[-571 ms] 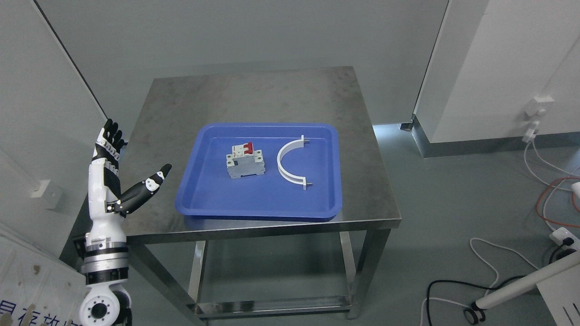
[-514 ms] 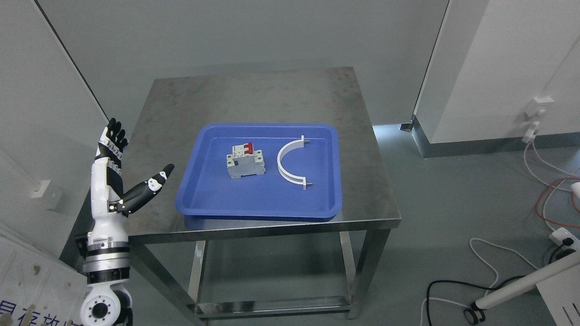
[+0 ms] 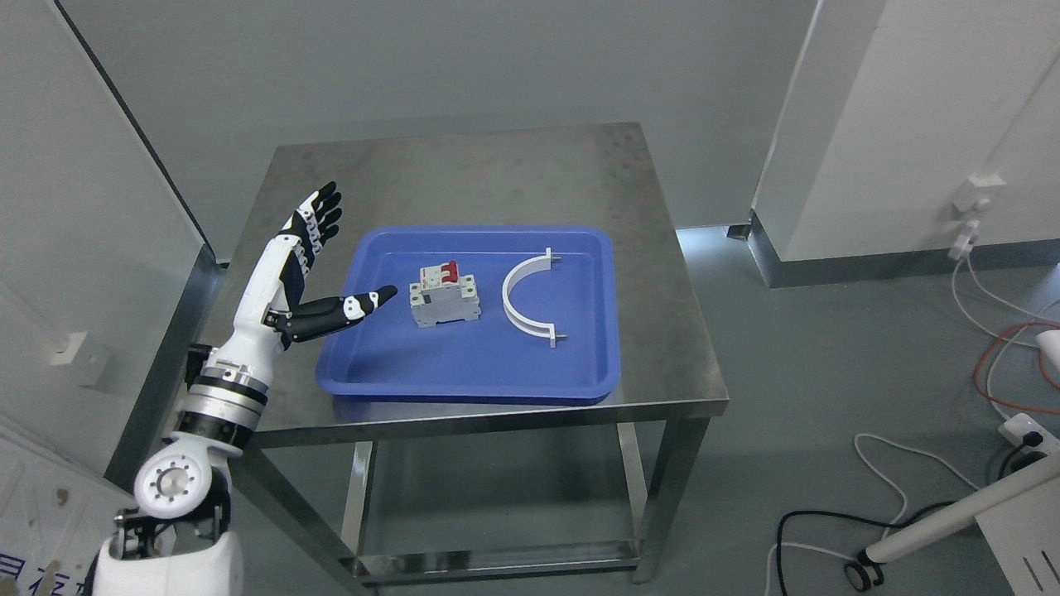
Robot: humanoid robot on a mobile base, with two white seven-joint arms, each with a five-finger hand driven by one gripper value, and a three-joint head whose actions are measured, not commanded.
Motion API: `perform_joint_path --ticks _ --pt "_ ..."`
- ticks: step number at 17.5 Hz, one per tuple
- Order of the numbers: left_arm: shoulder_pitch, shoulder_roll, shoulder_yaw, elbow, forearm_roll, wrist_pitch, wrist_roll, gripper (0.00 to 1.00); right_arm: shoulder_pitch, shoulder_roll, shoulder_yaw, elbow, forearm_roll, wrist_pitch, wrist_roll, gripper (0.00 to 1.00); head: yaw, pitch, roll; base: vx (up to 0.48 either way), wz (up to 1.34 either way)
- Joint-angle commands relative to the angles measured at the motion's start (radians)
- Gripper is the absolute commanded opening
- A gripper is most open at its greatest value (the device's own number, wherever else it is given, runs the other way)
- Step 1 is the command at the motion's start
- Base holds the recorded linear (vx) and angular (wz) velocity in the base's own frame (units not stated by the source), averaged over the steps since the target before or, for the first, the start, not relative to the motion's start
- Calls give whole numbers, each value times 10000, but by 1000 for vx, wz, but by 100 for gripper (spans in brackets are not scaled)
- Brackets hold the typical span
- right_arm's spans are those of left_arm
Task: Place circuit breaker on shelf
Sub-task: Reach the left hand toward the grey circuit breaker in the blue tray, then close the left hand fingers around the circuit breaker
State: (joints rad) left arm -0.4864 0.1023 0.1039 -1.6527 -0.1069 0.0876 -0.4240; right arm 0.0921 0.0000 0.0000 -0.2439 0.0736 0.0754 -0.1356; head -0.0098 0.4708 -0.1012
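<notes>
A grey circuit breaker (image 3: 445,298) with red switches stands in a blue tray (image 3: 464,377) on a steel table (image 3: 464,178). My left hand (image 3: 319,265) hovers over the tray's left rim, fingers spread and thumb pointing toward the breaker, a short gap from it. The hand is open and holds nothing. No shelf shows in the head view.
A white curved bracket (image 3: 526,302) lies in the tray right of the breaker. Grey wall panels stand to the left and right. Cables (image 3: 985,331) and a white wheeled leg (image 3: 936,521) lie on the floor at the right.
My left arm has swung to the right, from beside the table's left edge to over the tray's left rim. The camera has shifted slightly.
</notes>
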Motion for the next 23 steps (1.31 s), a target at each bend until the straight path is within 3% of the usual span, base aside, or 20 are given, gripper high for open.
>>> perform_joint_path --ticks 1,8,14,19,22,23 --pt "-1333 2275 -1865 359 -158 1771 -836 98 -1 -175 199 0 0 44 -9 100 0 0 0 0 0" --pt "-1303 1724 -3461 742 -1368 2437 -883 98 -1 -175 199 0 0 44 -9 100 0 1 0 0 0" --pt "-1654 375 -3616 1738 -2702 2606 -883 91 -1 -175 199 0 0 44 -9 100 0 1 0 0 0" --pt "-1932 281 -3463 2567 -3608 2621 -945 77 -1 -175 199 0 0 44 6 100 0 1 0 0 0" --pt "-1917 266 -3096 2568 -3610 2515 -914 60 -1 -175 199 0 0 28 -9 100 0 1 0 0 0" --pt "-1901 220 -2882 2568 -3625 2362 -929 48 -1 -175 199 0 0 43 -9 100 0 1 0 0 0"
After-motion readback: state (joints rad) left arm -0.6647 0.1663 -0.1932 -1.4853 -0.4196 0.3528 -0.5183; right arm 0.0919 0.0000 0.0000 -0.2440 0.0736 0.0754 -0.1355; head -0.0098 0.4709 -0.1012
